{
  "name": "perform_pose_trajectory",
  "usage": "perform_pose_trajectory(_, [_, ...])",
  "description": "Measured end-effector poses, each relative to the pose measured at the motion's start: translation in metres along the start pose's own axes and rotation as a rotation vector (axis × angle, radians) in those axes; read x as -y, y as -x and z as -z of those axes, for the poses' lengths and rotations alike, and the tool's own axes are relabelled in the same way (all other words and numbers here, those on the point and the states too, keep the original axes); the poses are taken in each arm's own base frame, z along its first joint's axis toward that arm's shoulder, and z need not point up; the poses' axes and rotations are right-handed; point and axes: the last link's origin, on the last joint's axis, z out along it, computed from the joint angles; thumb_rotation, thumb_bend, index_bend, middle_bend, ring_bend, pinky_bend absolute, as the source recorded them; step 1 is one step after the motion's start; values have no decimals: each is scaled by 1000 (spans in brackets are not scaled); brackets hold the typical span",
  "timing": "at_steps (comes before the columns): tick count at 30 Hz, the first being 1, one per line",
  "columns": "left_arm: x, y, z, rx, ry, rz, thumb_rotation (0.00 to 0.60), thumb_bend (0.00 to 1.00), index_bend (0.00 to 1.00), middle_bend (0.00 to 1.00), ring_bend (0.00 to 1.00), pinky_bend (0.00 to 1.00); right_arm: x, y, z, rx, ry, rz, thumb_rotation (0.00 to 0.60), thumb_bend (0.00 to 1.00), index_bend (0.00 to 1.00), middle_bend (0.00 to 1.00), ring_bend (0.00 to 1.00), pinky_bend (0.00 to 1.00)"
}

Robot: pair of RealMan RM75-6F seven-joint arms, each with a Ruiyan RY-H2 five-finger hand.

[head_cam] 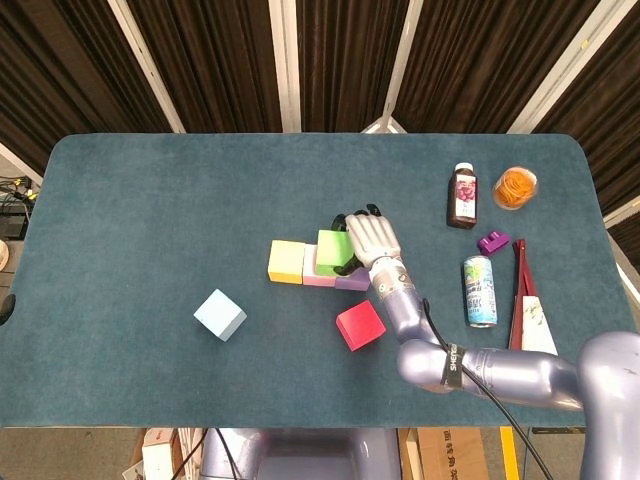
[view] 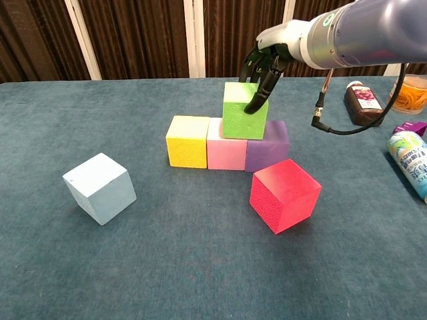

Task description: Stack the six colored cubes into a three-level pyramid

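Observation:
A yellow cube point(view: 188, 141), a pink cube point(view: 227, 147) and a purple cube point(view: 268, 149) stand in a row on the table. On top of the pink and purple cubes sits a green cube point(view: 243, 113), slightly tilted. My right hand point(view: 265, 63) grips it from the right, thumb on its front and fingers behind it. In the head view the right hand point(head_cam: 372, 238) covers part of the green cube point(head_cam: 334, 249). A red cube point(view: 285, 195) lies tilted in front of the row, and a light blue cube point(view: 100, 188) sits apart at the left. A bit of my left hand is visible at the left edge of the head view.
At the right stand a dark juice bottle point(head_cam: 462, 196), an orange-filled container point(head_cam: 515, 187), a lying can point(head_cam: 480, 290), a small purple piece point(head_cam: 493, 241) and a red and white box point(head_cam: 530, 310).

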Motion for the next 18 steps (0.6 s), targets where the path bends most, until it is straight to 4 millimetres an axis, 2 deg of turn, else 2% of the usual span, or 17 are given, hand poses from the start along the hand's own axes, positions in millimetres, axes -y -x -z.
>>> perform_pose_trajectory(18, [1,-1,-1,-6,-8,3,600,308,51,0,0,0,1,1,1,1,1,5,600,198,365,314,200,0])
